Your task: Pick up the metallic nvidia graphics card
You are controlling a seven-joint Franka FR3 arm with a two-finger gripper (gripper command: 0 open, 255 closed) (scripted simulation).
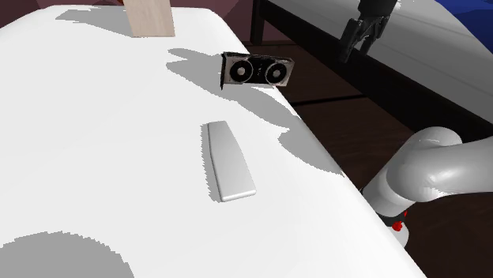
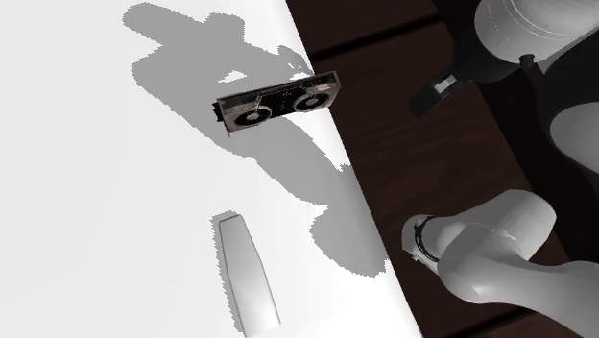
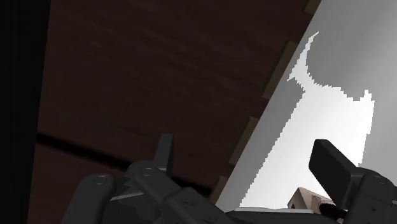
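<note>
— Where does the graphics card (image 1: 255, 71) sit?

— On the white table (image 1: 95, 142), close to the edge that borders the dark wooden floor (image 1: 348, 134). Its two round fans face the shoulder camera. The second exterior view also shows the card (image 2: 278, 104) near that edge.

— And the gripper (image 1: 359, 47)?

— Off the table, above the floor. In the shoulder view it hangs at about three o'clock from the card, a little higher, and well apart from it. The second exterior view puts the gripper (image 2: 434, 96) at three o'clock from the card too.

— Are its fingers closed?

— No. The wrist view shows the gripper (image 3: 245, 143) with its two black fingers standing apart, and the floor, the table's edge and a small beige object lie behind the gap.

— Anything else on the table?

— In the shoulder view, a pale grey flat slab (image 1: 229, 162) at six o'clock from the card, and a beige box (image 1: 150, 17) at ten o'clock from it.
</note>
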